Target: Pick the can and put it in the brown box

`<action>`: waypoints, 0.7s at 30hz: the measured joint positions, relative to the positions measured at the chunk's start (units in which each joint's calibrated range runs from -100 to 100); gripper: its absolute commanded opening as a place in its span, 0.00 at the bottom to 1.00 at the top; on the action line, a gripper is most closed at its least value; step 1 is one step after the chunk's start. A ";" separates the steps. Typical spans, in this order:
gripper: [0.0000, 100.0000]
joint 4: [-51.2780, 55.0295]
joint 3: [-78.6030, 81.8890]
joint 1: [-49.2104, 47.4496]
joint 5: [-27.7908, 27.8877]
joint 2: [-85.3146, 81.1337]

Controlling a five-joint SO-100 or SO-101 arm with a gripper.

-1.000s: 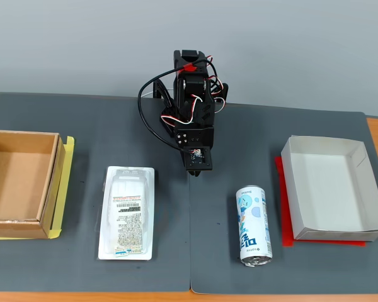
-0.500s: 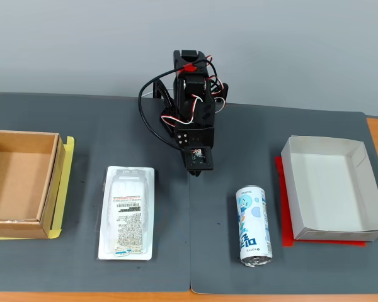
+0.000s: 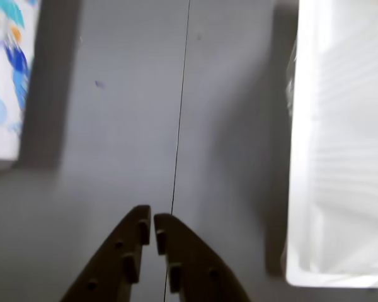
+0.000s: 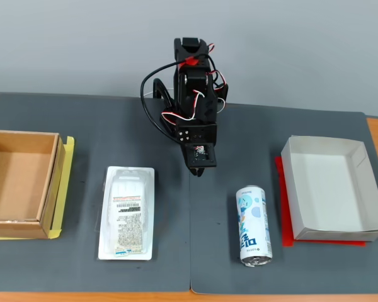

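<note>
The can (image 4: pixel 254 225) lies on its side on the dark mat (image 4: pixel 88 145), its length running toward the camera in the fixed view, just left of the white paper box (image 4: pixel 332 189) and well to the right of the brown box (image 4: pixel 19 182). In the wrist view it shows only as a strip of white and blue print at the upper left edge (image 3: pixel 5 75), well off to one side of the gripper (image 3: pixel 152 225). The two dark fingers (image 3: pixel 116 264) are pressed almost tip to tip, with only a thin slit between them, and they hold nothing. They point along the seam where the two mat halves meet.

The brown box sits at the left edge of the fixed view on a yellow sheet (image 4: pixel 65 189), and its floor is bare cardboard. The white paper box rests on a red sheet (image 4: pixel 286 233) at the right and also holds nothing. A flat white plastic package (image 4: pixel 127 212) with a barcode label lies on the mat between the brown box and the can, apart from both.

Against the frame half a second earlier, the arm (image 4: pixel 194 107) stands slightly higher and shifted a little to the right, while the can, boxes and package lie where they were.
</note>
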 measured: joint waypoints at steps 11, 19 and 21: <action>0.01 -6.31 -17.68 -2.73 0.00 18.85; 0.01 -6.40 -27.92 -6.21 -0.39 30.18; 0.01 -6.40 -30.37 -7.61 -1.27 32.46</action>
